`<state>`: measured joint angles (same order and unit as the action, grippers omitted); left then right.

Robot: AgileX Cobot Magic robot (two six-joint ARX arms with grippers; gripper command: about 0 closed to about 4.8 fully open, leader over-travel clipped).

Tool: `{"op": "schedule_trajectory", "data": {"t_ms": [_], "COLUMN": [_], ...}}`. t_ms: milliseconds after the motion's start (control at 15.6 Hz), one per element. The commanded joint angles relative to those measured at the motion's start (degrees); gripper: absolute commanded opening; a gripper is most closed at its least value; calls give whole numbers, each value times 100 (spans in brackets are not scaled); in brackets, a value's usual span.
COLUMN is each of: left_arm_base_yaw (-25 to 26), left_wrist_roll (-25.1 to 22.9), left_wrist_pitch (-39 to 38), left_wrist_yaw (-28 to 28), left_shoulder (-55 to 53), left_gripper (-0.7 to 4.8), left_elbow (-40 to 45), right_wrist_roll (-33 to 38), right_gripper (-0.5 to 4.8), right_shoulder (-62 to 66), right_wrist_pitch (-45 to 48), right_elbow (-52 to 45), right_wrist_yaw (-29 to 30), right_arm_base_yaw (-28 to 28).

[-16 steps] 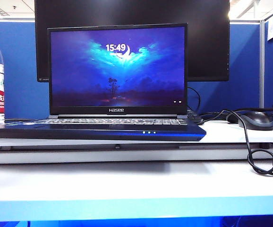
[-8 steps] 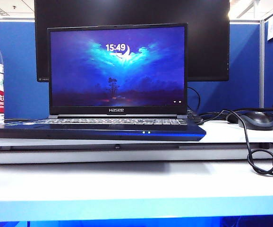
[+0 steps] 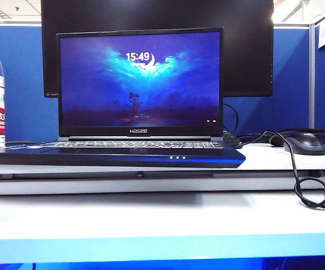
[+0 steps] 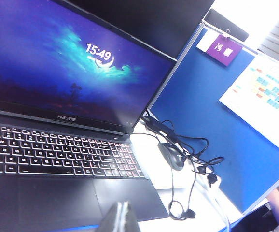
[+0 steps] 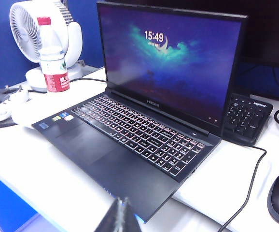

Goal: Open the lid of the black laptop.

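Standing fully raised, the lid (image 3: 140, 81) of the black laptop (image 3: 114, 153) faces the exterior camera, its lit screen showing a blue wallpaper and the clock 15:49, with "Hasee" on the bezel below. The laptop's base lies flat on a white riser above the table (image 3: 162, 216), keyboard backlit, small white lights along its front edge.

The left gripper (image 4: 120, 220) shows only as closed-looking dark tips at the edge of its wrist view, out past the laptop's front right corner and apart from it; it holds nothing, its jaws shut. The right gripper (image 5: 121, 217) shows likewise as a dark tip, out in front of the laptop's front edge, clear of it and holding nothing; its jaws are shut too. Neither gripper appears in the exterior view.

Beyond the lid stands a larger black monitor (image 3: 247, 45). Off the laptop's far side from the right gripper are a water bottle (image 5: 52, 55) and a white fan (image 5: 35, 29). A black keyboard (image 5: 245, 116) sits behind the laptop's right corner, and a dark mouse (image 3: 305, 143) with looping black cables (image 3: 306, 191) lies to the right.
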<state>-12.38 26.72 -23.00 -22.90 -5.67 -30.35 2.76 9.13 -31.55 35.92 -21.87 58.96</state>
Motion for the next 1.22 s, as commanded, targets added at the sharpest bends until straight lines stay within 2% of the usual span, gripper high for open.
{"op": "schedule_trajectory", "data": {"t_ms": [64, 193, 450, 707, 836, 900, 1029, 1222], "left_arm_base_yaw": [151, 442, 1064, 1303, 1314, 1314, 1375, 1593], "left_wrist_roll": [-1078, -1388, -1803, -2225, -2225, -2223, -2223, -2334], "left_wrist_pitch": [-444, -308, 1687, 2151, 2352, 2752, 2874, 2846], "left_wrist_yaw": [546, 1141, 1222, 1303, 1329, 1329, 1631, 1681], "left_shoulder": [59, 155, 549, 549, 549, 549, 549, 549], "left_gripper": [21, 21, 21, 22, 21, 21, 21, 21], "left_elbow": [92, 487, 1825, 2441, 2702, 2962, 2994, 2994], "right_wrist_roll": [20, 20, 20, 20, 20, 20, 20, 20], "right_gripper": [-6, -6, -6, -6, -6, -6, -6, -6], "right_shoulder": [7, 7, -13, -13, -15, -17, -17, -17], "right_wrist_pitch": [26, 22, 4, 4, 4, 4, 4, 4], "right_elbow": [15, 15, 15, 15, 15, 15, 15, 15], "right_wrist_yaw": [-9, 0, -9, -11, -7, -9, -9, -9], "right_arm_base_yaw": [2, 4, 17, 26, 24, 24, 24, 24]}}
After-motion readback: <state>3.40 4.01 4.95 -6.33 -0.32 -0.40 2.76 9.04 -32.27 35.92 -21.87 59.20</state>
